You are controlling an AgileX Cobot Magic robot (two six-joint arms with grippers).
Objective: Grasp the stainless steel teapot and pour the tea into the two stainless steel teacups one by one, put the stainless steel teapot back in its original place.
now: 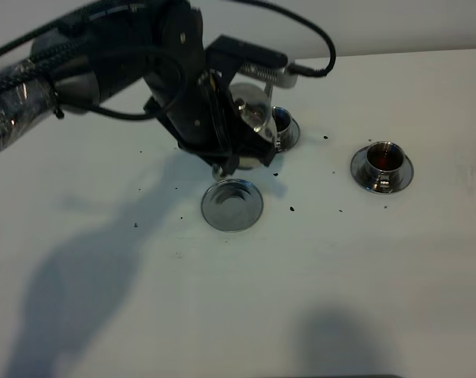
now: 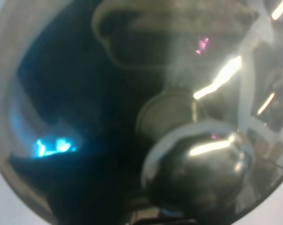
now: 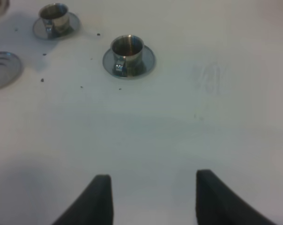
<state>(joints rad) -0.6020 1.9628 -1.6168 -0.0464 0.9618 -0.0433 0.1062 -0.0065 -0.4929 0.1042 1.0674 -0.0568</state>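
Observation:
My left gripper [image 1: 226,150] is shut on the stainless steel teapot [image 1: 251,120] and holds it tilted above the table, right beside the left teacup [image 1: 287,126], which it partly hides. In the left wrist view the teapot's lid [image 2: 132,93] and knob [image 2: 197,164] fill the picture. The right teacup [image 1: 382,161] stands on its saucer with dark red tea in it. The wide empty saucer [image 1: 232,205] lies just in front of the teapot. My right gripper [image 3: 151,197] is open and empty, high over bare table, with the right teacup [image 3: 127,52], left teacup [image 3: 55,18] and wide saucer [image 3: 3,68] beyond it.
The white table [image 1: 317,283] carries small dark specks around the cups. The left arm's black body and cables [image 1: 104,63] hang over the back left. The arms cast shadows on the front left and front middle.

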